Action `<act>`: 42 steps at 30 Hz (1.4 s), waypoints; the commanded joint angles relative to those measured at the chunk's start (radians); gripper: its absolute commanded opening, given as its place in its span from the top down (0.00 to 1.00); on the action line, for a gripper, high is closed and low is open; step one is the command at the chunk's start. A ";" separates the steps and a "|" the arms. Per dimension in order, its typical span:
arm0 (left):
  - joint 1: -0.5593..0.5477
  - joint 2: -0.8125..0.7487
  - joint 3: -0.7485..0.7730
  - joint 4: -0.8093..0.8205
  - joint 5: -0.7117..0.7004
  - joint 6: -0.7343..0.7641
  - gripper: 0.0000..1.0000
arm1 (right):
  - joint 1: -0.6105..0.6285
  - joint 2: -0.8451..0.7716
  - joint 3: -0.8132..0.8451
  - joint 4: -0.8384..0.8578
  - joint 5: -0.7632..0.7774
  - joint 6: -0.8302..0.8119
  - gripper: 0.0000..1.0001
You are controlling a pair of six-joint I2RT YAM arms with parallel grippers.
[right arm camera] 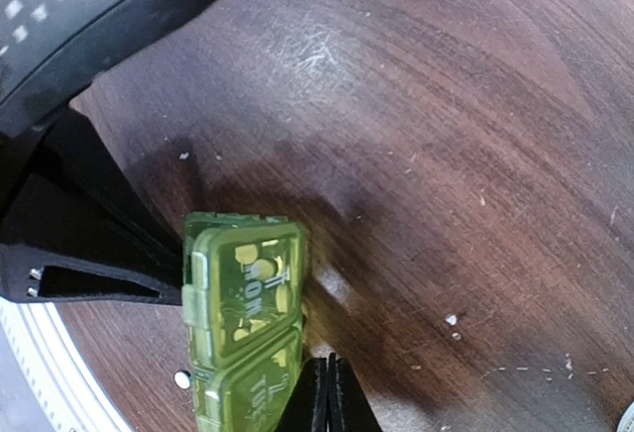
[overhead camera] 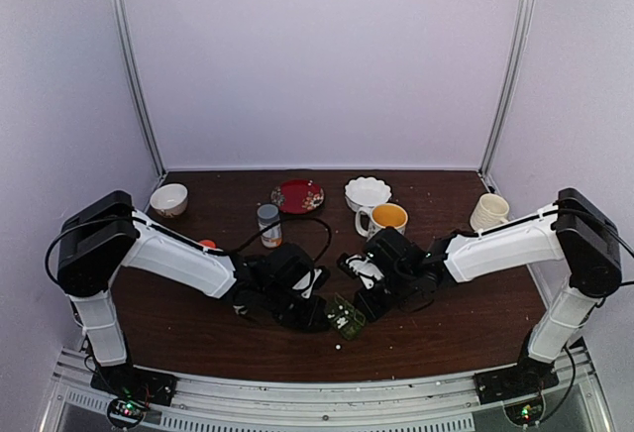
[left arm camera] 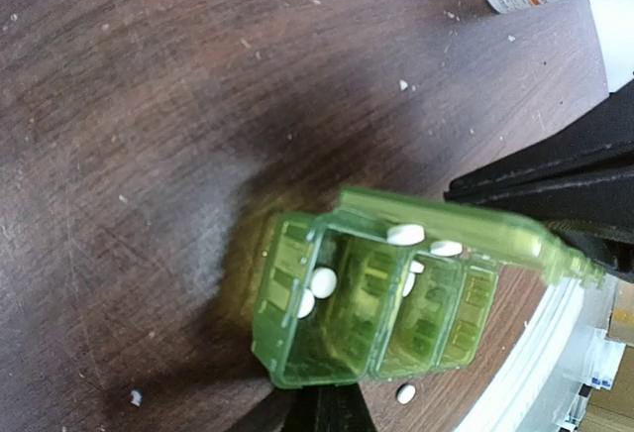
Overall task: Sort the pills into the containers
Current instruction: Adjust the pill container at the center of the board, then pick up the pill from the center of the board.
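Left gripper (left arm camera: 325, 404): fingers pressed together at the bottom of its wrist view, tips right against the near end of the pill box (left arm camera: 284, 325); whether they pinch its wall cannot be told.
Right gripper (right arm camera: 326, 371): fingers together, tips just beside the long edge of the box, by the lid marked TUE; contact cannot be told.
Box position: translucent green, on the dark wooden table (overhead camera: 198, 338) near its front edge, between the two grippers.
Compartments: open toward the left wrist camera, with a lid standing up along the far side.
Lids (right arm camera: 248, 298): pale letters MON and TUE face the right wrist camera.
Pills (left arm camera: 324, 281): two white ones in the end compartment, more at the rim beside the upright lid, one loose on the wood just beside the box.
Mid table: white capped bottle (overhead camera: 268, 224) behind the left arm, mug (overhead camera: 381, 219) with orange inside behind the right gripper.
Back row: small bowl (overhead camera: 168, 199) far left, red plate (overhead camera: 297, 195), white scalloped bowl (overhead camera: 368, 192), cream cup (overhead camera: 488, 211) at right, all well apart from the box.
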 commanded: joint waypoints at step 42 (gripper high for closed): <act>-0.074 -0.093 0.014 -0.156 -0.090 0.084 0.85 | -0.058 -0.091 -0.001 -0.107 0.080 -0.080 0.92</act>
